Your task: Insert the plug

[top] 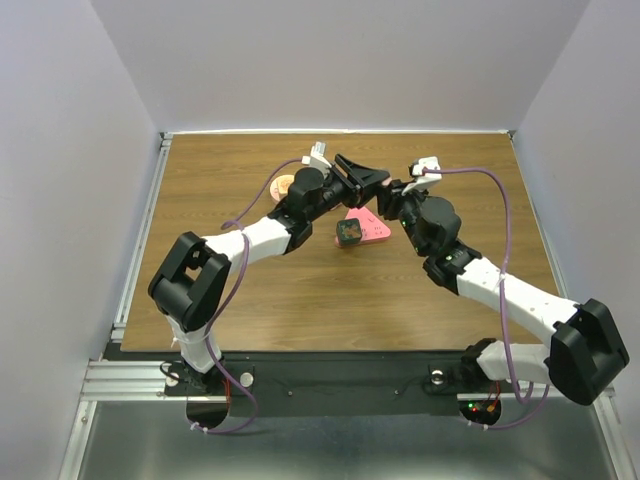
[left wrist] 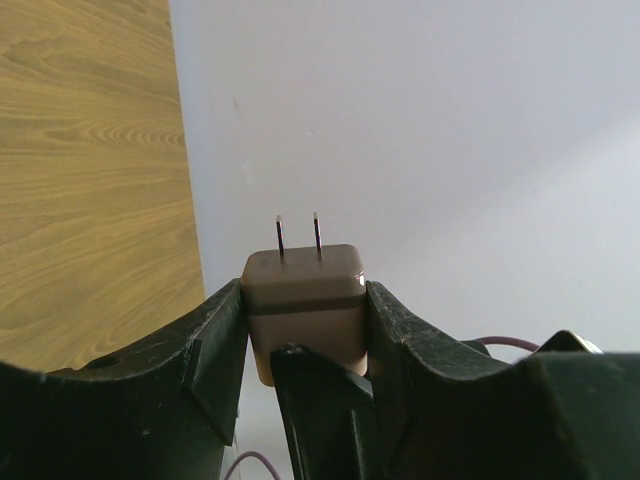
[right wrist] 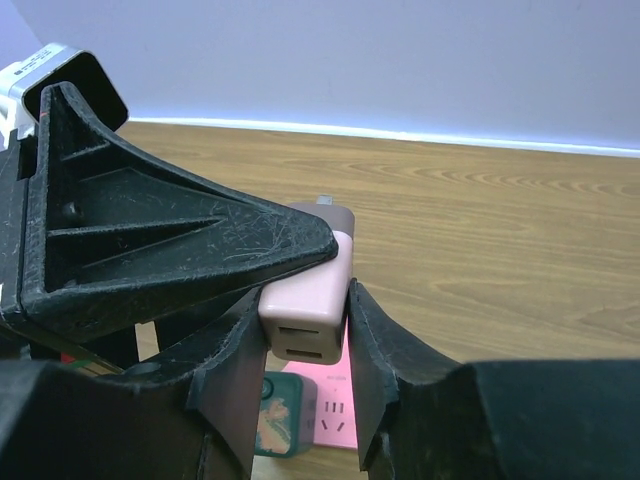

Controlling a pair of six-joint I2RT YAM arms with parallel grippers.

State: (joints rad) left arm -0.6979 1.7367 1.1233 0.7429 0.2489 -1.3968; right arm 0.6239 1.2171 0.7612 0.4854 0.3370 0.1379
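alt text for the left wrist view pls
A pale plug sits clamped between the left end effector's two black fingers, its two metal prongs pointing away toward a white wall. A wooden table fills the left side.

Wood-grain tabletop (top: 250,300), three items.
Pink socket block (top: 372,229) near centre, dark green square piece (top: 348,234) at its left end; orange round item (top: 283,184) further left.

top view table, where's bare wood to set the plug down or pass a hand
Bare wood: the near middle of the table, in front of the pink power strip, and along its right edge. Crowded mid-table: the power strip, a green block, and left fingers and right fingers meeting on the plug. A round orange thing sits far left.
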